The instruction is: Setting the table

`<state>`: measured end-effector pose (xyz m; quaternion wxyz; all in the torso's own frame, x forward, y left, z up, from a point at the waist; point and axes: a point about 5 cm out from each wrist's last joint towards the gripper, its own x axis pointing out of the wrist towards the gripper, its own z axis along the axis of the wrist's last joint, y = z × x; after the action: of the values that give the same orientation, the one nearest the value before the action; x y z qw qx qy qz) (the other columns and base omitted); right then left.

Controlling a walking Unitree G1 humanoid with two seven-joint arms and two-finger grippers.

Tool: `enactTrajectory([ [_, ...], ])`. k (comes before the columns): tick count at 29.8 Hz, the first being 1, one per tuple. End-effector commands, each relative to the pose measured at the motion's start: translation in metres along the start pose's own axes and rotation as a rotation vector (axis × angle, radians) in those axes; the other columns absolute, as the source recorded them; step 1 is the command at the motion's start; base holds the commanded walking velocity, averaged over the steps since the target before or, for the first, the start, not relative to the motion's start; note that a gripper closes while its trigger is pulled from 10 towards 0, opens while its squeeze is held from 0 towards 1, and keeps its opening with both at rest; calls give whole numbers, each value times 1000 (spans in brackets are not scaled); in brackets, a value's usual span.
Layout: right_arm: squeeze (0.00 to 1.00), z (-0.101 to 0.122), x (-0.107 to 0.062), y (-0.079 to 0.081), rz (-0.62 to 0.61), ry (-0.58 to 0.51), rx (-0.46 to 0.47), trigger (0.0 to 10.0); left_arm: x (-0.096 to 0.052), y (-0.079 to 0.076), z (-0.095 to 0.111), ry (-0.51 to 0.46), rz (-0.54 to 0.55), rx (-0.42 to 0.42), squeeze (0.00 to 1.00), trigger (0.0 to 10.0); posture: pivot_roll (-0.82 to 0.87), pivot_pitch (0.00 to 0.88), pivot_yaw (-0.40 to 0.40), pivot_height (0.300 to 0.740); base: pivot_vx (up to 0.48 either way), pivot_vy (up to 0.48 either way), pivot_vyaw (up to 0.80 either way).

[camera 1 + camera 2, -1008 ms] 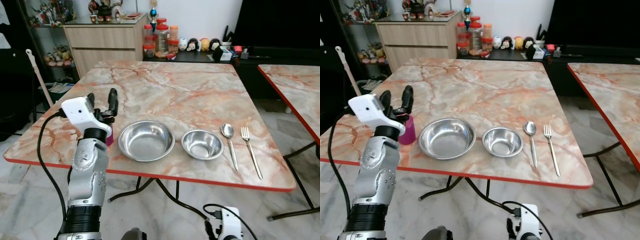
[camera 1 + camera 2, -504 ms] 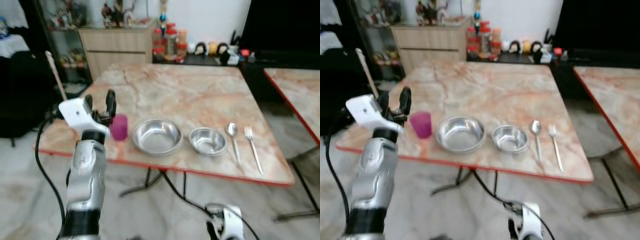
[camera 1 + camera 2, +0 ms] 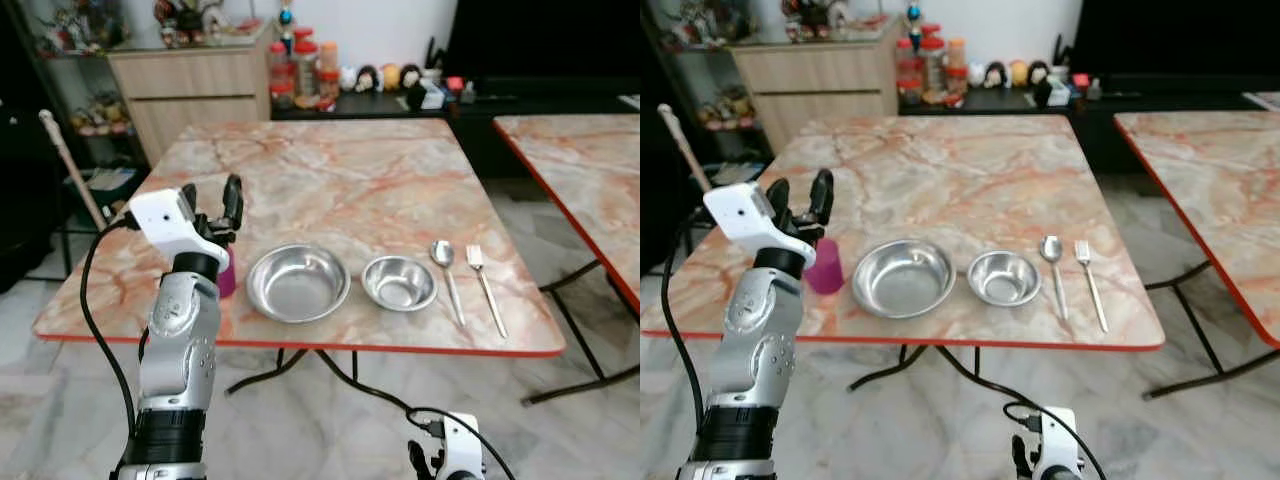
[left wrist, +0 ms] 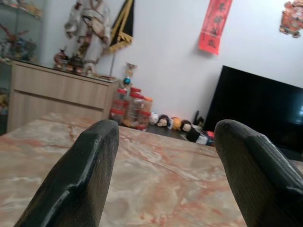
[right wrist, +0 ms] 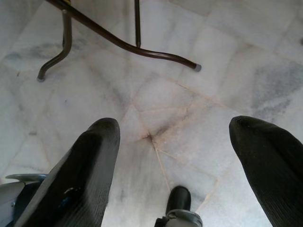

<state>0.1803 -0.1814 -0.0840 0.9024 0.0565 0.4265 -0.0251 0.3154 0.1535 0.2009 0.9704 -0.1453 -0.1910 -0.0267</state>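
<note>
1. Left gripper (image 3: pixel 211 206): raised at the table's left near corner, fingers spread apart and pointing forward, nothing between them. The wrist view looks across the tabletop between the two fingertips (image 4: pixel 102 137) toward a wall.
2. Pink cup (image 3: pixel 824 266): upright on the table, just beside and partly behind the left gripper's wrist (whether they touch, I cannot tell).
3. Large steel bowl (image 3: pixel 298 282): just right of the cup, near the front edge, open side up.
4. Small steel bowl (image 3: pixel 399 282): just beside the large one, a narrow gap between them.
5. Spoon (image 3: pixel 446 271): right of the small bowl, bowl end away from the robot, handle toward the front edge.
6. Fork (image 3: pixel 484 285): just right of the spoon, roughly parallel, tines at the far end. The two lie close but apart.
7. Table (image 3: pixel 360 180): marble-patterned top with a red rim; all the tableware sits in one row along the near side, the far half bare.
8. Second table (image 3: pixel 580 160): same pattern, at the right edge of the scene, well apart.
9. Right gripper (image 5: pixel 184 151): hangs low below the table edge, fingers wide apart, empty, over the pale tiled floor (image 5: pixel 199 66) (a dark table leg (image 5: pixel 118 45) crosses the floor there).
10. Background: a wooden cabinet (image 3: pixel 190 85) and jars (image 3: pixel 295 65) behind the table, against the wall.
</note>
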Motion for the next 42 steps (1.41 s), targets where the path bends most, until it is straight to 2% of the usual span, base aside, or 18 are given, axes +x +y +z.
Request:
enactTrajectory([
  [1,0,5,2,3,4,-16,9,10000,2,1,3,2,3,11,0,10000,169,0,18,740,0,0,0],
  [7,0,5,2,3,3,-13,11,10000,2,5,3,10,17,4,0,10000,172,0,20,740,0,0,0],
  [13,0,3,2,2,-8,3,26,10000,-2,2,2,19,-9,-13,0,10000,171,0,21,740,45,0,0],
  [42,0,2,1,1,4,17,-7,10000,-1,6,4,5,11,2,0,10000,164,0,17,740,453,0,0],
])
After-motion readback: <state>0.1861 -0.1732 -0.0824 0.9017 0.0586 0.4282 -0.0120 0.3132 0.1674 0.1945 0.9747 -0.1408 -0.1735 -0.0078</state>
